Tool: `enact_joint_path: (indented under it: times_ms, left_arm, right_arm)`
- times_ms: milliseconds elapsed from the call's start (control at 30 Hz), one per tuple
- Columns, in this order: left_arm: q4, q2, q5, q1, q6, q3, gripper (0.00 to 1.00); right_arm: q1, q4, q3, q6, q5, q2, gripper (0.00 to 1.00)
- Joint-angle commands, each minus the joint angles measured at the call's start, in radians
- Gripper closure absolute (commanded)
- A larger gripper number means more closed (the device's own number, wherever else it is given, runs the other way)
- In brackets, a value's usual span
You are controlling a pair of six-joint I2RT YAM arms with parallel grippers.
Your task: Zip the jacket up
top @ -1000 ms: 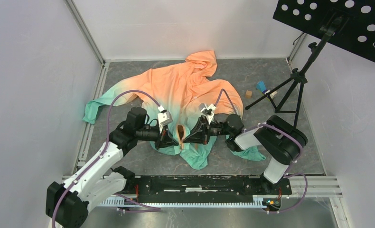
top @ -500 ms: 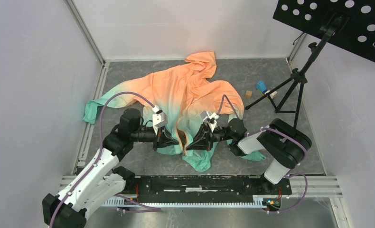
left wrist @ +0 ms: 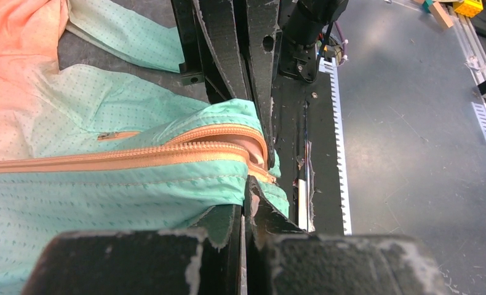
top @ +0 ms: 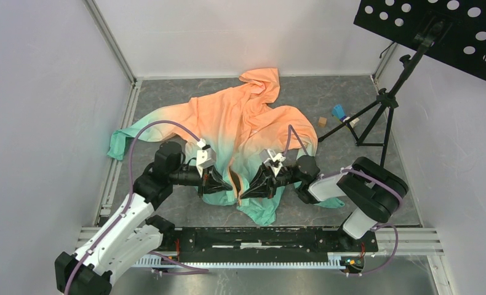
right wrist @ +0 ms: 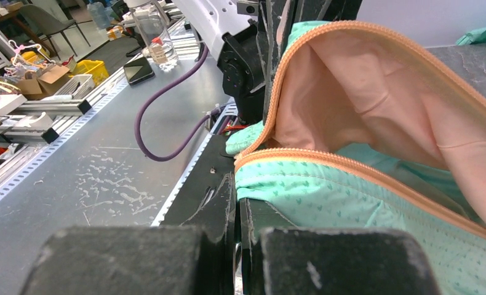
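Observation:
The jacket [top: 234, 120] lies spread on the grey floor, orange at the hood, mint green at the hem. Its orange front zipper [top: 235, 178] runs down the middle, open. My left gripper [top: 227, 187] is shut on the left hem edge [left wrist: 185, 184] beside the zipper. My right gripper [top: 245, 190] is shut on the right hem edge [right wrist: 326, 184] just across the opening. The two grippers face each other, nearly touching, at the zipper's bottom end. In the left wrist view the zipper tape [left wrist: 167, 150] curls round at the hem. In the right wrist view the orange lining [right wrist: 382, 92] gapes open.
A black tripod stand [top: 376, 117] holding a perforated black plate [top: 450, 31] stands at the back right. A small wooden block [top: 322, 121] and a blue object [top: 339, 112] lie near it. White walls enclose the floor; a rail [top: 271, 236] runs along the near edge.
The right gripper has moved toward the near edge, dragging the hem with it. The two front edges have not come closer together and the zipper gap has not narrowed.

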Motion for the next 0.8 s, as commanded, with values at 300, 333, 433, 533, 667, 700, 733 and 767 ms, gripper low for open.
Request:
enact_joint_path:
  times_ms: [300, 333, 433, 533, 667, 700, 733, 767]
  left_arm:
    - [0.041, -0.002, 0.019, -0.003, 0.019, -0.016, 0.98]
    - [0.041, -0.003, 0.020, -0.003, 0.020, -0.015, 0.98]
    - [0.042, -0.005, 0.027, -0.003, 0.022, -0.014, 0.98]
    - [0.047, -0.009, 0.035, -0.003, 0.019, -0.016, 0.98]
    - [0.054, -0.010, 0.039, -0.003, 0.014, -0.019, 0.98]
    - [0.054, -0.011, 0.039, -0.003, 0.014, -0.019, 0.98]
    - [0.055, -0.013, 0.037, -0.003, 0.013, -0.018, 0.98]
    - [0.054, -0.017, 0.034, -0.003, 0.014, -0.017, 0.98]
  right_arm:
    - [-0.004, 0.486, 0.034, 0.009, 0.003, -0.074, 1.00]
    - [-0.003, 0.486, 0.038, 0.013, 0.005, -0.073, 1.00]
    - [-0.004, 0.486, 0.048, 0.020, 0.006, -0.051, 1.00]
    - [-0.004, 0.487, 0.055, 0.028, 0.014, -0.038, 1.00]
    - [-0.004, 0.486, 0.060, 0.028, 0.019, -0.026, 1.00]
    - [-0.004, 0.487, 0.061, 0.027, 0.016, -0.023, 1.00]
    - [-0.004, 0.487, 0.057, 0.028, 0.014, -0.021, 1.00]
    - [-0.004, 0.486, 0.053, 0.023, 0.011, -0.019, 1.00]
